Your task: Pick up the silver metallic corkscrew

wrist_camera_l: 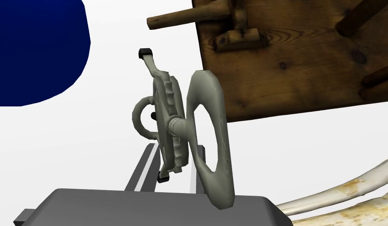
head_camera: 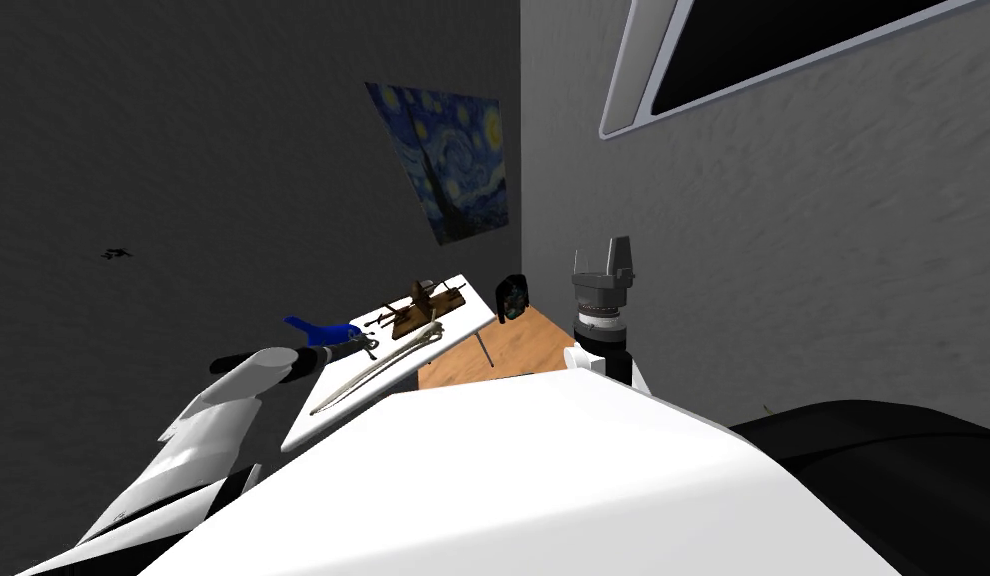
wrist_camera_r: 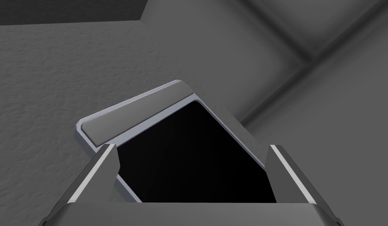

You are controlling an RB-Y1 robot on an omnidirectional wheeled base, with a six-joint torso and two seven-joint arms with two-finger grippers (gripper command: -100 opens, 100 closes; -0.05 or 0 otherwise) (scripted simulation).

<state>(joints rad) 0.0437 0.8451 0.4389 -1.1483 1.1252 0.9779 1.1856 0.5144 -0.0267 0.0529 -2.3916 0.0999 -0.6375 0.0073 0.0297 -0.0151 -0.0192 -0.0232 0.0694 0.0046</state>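
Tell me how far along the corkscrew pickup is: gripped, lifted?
Done: reach and grasp, the fingers of the left gripper press the sides of the grey corkscrew over the white table. In hand: that hold. Left: the lift; whether it is off the table, I cannot tell. The right gripper is open, raised aside.

Dull grey metal corkscrew (wrist_camera_l: 171, 117), dark knotted wood board (wrist_camera_l: 291, 66), smooth white tabletop (wrist_camera_l: 307, 149).

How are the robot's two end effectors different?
The left end effector is shut on the grey corkscrew; the right end effector is open and holds nothing. The left one reaches low over the white table; the right one points up. Both have two thin grey fingers.
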